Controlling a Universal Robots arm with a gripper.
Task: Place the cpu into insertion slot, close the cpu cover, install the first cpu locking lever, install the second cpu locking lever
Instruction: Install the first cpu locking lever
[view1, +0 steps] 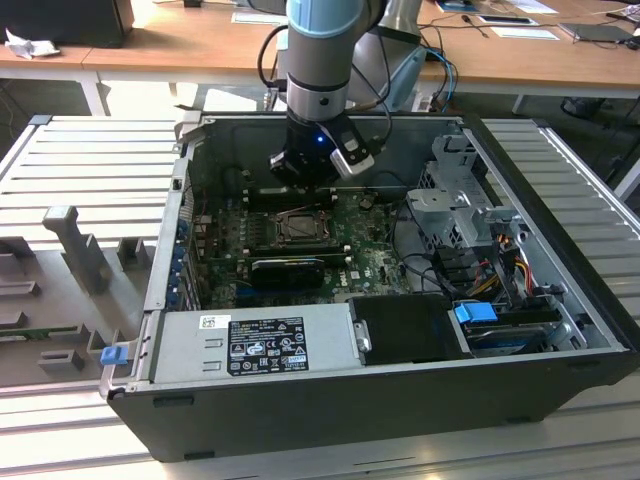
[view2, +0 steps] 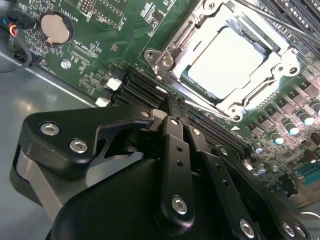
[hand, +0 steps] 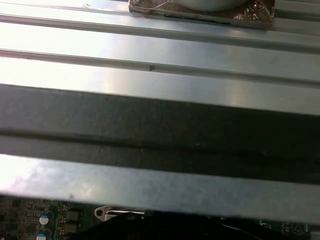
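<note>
Silver cpu (view2: 225, 62) sits under closed cpu cover (view2: 176, 55).

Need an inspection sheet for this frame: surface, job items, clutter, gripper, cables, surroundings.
Surface: ribbed metal bench carrying an open PC case.
Job's things: cpu sits in the insertion slot; cpu cover lies closed around it, its window showing the chip top.
Clutter: grey fixture blocks on the bench at the exterior view's left.
Gripper: gripper hangs inside the case beside the socket, fingers together, nothing between them.
Cables: black bundle down the arm; coloured drive wiring in the case.
Surroundings: wooden desks with papers behind.
</note>
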